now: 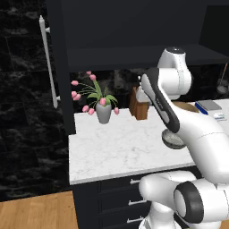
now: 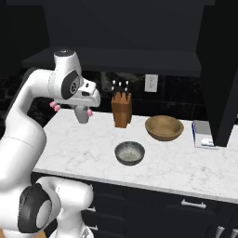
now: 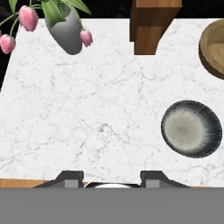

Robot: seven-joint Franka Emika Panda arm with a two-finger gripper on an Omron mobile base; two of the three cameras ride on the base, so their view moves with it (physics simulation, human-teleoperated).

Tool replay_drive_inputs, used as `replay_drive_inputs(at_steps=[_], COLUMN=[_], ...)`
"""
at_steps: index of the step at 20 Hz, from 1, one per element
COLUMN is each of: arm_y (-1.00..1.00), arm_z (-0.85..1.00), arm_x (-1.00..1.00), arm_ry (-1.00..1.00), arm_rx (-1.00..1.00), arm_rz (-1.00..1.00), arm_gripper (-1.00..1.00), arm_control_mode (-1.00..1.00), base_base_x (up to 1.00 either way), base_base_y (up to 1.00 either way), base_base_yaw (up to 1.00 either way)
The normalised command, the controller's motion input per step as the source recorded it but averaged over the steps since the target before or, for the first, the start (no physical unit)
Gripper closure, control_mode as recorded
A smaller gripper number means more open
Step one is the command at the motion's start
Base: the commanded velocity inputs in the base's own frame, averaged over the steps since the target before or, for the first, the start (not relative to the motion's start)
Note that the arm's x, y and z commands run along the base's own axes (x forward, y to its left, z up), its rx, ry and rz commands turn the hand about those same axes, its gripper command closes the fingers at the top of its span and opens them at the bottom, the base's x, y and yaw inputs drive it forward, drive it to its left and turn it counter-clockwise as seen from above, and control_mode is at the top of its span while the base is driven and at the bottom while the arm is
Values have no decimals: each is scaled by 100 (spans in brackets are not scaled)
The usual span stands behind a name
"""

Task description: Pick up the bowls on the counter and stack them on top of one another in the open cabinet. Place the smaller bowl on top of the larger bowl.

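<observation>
The smaller bowl (image 3: 191, 128), grey and speckled, sits upright on the white marble counter (image 3: 87, 122), to the right of and beyond my gripper (image 3: 113, 178). My gripper hovers high over the counter, open, with nothing between its fingers. The larger bowl (image 2: 164, 128), tan and wooden, rests further back right, apart from the smaller bowl (image 2: 129, 153). The hand view shows only the edge of the larger bowl (image 3: 214, 48). Above the counter is the open cabinet (image 1: 134, 58) with its dark shelf (image 2: 116, 58). My arm partly hides the smaller bowl (image 1: 173, 139) in the left base view.
A brown knife block (image 2: 122, 109) stands at the back of the counter between the bowls and a grey vase of pink tulips (image 1: 103, 112). A blue and white box (image 2: 202, 135) lies at the far right. The cabinet door with its white bar handle (image 1: 47, 62) hangs open on the left.
</observation>
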Motion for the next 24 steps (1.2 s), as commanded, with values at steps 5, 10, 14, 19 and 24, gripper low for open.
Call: replay_drive_inputs(at_steps=[5, 10, 14, 19, 24], arm_y=[0, -2, -13, -34, -59], arm_z=[0, 0, -11, -36, -43], arm_x=[-20, -65, -62, -16, 0], arm_ry=[0, -2, 0, 2, 7], arm_rx=[0, 0, 0, 0, 0], arm_rz=[0, 0, 0, 0, -1], arm_gripper=[-100, -100, -100, -100, -100], arm_control_mode=[-100, -100, -100, -100, -100], base_base_x=[0, 0, 0, 0, 0], base_base_y=[0, 0, 0, 0, 0], base_base_yaw=[0, 0, 0, 0, 0])
